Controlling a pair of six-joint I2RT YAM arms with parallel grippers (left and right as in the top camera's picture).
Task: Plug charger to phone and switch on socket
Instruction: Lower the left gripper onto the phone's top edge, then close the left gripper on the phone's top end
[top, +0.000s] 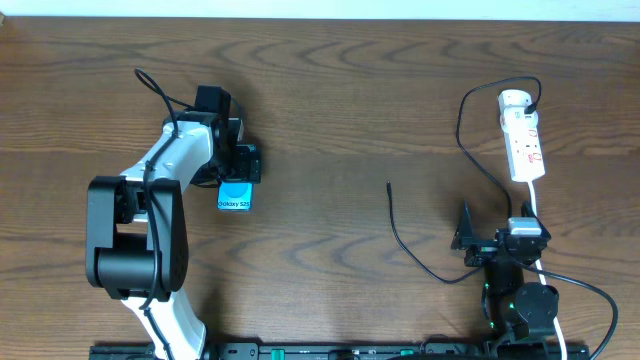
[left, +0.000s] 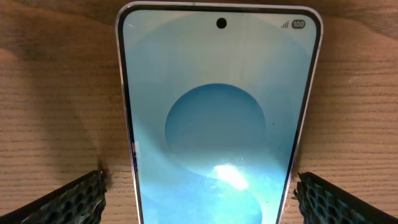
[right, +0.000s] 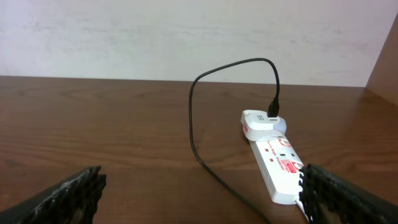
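Lying flat on bench: phone, screen lit, left half.
Left gripper: sat directly over phone; fingers spread wide, one on each side of phone's long edges, a gap showing between each and the phone.
Right gripper: fingers spread, nothing between them; faced socket.
Socket: far right, beyond right gripper, apart from it.
Charger: black cable ran from socket's far end, looped left past right gripper; free tip on bare bench, well apart from phone.
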